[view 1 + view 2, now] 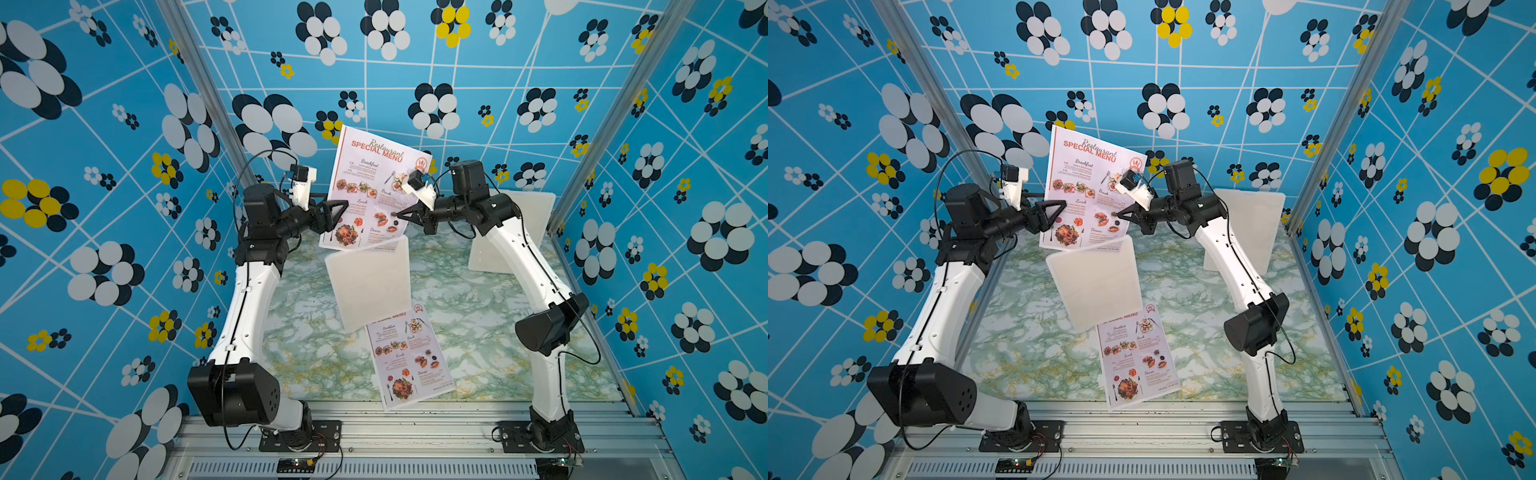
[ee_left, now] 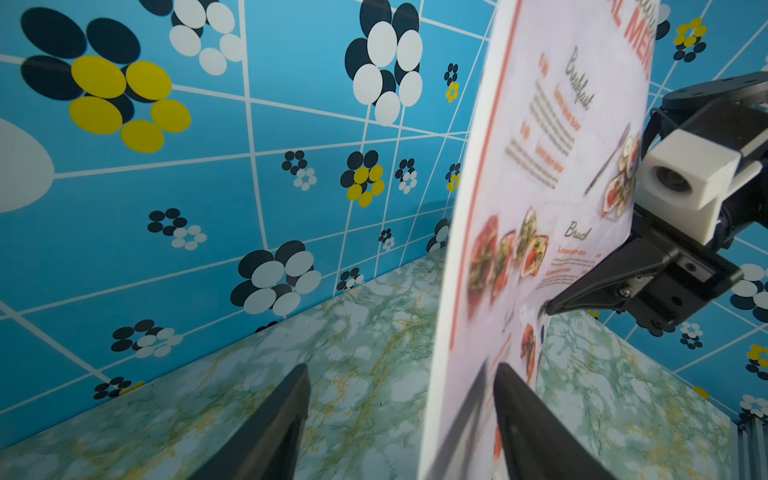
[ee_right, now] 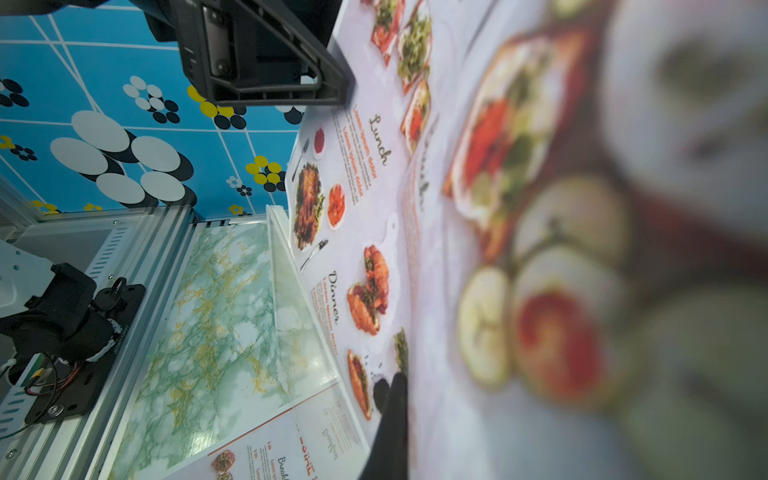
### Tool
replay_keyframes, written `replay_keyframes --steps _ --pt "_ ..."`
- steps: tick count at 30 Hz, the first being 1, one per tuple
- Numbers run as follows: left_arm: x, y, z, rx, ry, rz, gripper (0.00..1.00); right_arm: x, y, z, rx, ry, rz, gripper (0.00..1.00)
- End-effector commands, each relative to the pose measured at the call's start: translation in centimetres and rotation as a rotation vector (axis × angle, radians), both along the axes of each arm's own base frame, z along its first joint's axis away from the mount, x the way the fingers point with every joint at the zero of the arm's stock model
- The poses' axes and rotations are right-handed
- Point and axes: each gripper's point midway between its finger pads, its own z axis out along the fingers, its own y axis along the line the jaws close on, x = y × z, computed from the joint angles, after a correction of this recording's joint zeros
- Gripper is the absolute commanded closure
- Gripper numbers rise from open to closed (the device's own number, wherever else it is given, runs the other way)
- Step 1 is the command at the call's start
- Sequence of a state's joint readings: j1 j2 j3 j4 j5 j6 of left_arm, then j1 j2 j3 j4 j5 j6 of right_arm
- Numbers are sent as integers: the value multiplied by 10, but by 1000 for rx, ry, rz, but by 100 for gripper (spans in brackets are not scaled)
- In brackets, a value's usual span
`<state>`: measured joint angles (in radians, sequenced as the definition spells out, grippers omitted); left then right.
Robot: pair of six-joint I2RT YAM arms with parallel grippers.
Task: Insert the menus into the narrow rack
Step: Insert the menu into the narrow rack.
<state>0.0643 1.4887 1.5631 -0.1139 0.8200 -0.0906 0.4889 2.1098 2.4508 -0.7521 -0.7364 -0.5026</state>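
Marble tabletop, blue flowered walls, flat menu, raised menu

We count two menus and two white panels. We also count two robot arms. We log one marbled tabletop

Glossy paper menus; matt plastic rack; smooth marbled tabletop.

The right gripper has its jaws closed on the raised menu, blurred close up. The left gripper is at its edge. The menu's lower edge meets the rack. A second menu lies flat on the tabletop at the rack's six o'clock, toward the rail.
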Motion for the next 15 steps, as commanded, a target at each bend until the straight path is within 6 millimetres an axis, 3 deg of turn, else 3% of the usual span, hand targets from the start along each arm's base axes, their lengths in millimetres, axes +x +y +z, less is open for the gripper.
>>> replay_keyframes --steps 1,8,15 --pt "-6 -10 14 -27 3 -88 33 -6 -6 2 -30 -23 -14 96" --pt "-19 -24 9 -37 16 -180 68 -4 -6 -1 -38 -26 -21 96" --pt "-18 -27 1 -29 34 -191 80 -7 -5 3 -35 -31 -18 95"
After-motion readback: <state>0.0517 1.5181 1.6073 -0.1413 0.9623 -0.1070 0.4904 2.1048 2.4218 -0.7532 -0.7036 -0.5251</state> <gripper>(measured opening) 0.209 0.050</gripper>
